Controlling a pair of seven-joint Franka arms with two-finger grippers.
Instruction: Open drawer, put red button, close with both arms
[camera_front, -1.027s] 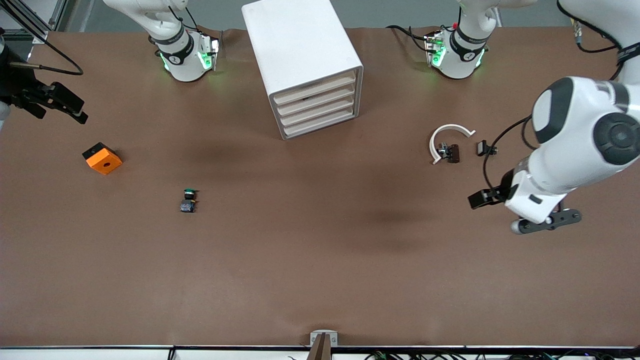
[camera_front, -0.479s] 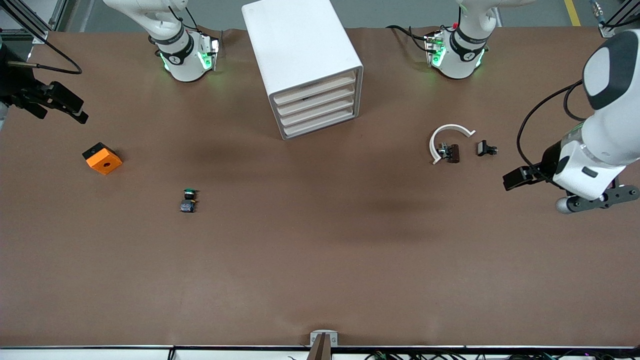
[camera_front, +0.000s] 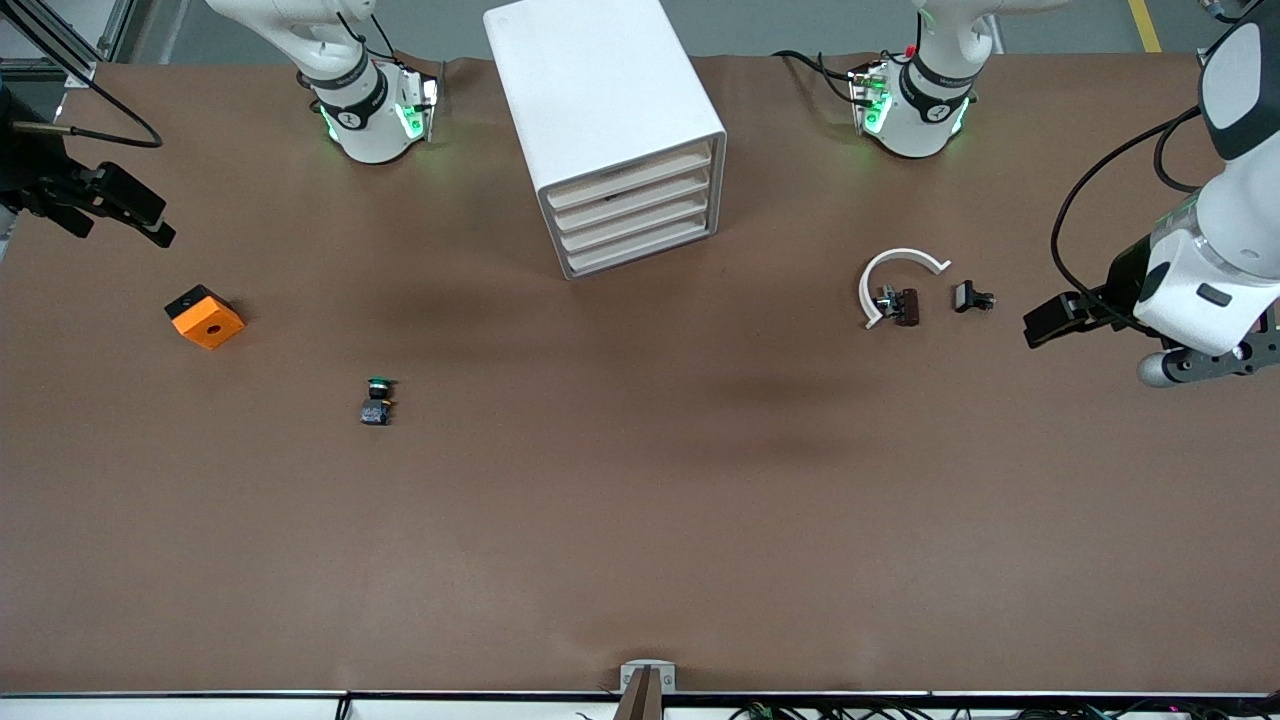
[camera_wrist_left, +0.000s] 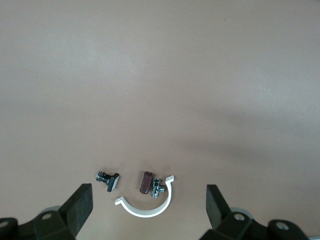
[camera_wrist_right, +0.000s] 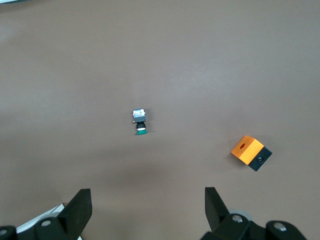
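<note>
The white cabinet (camera_front: 600, 110) stands at the table's middle near the arms' bases, and each drawer (camera_front: 635, 215) in its stack is shut. The red button (camera_front: 905, 305) (camera_wrist_left: 146, 181), with a dark red cap and a grey body, lies on its side inside a white curved clip (camera_front: 895, 268). My left gripper (camera_wrist_left: 148, 202) hangs open and empty in the air, toward the left arm's end of the table from that clip. My right gripper (camera_front: 140, 212) (camera_wrist_right: 147, 200) waits open and empty over the right arm's end.
A green-capped button (camera_front: 377, 400) (camera_wrist_right: 139, 122) lies nearer the front camera than the cabinet. An orange block (camera_front: 204, 317) (camera_wrist_right: 251, 152) sits toward the right arm's end. A small black part (camera_front: 970, 297) (camera_wrist_left: 108, 178) lies beside the clip.
The left arm has swung toward its own end of the table and back toward the bases, away from the table's middle. The right arm has not moved.
</note>
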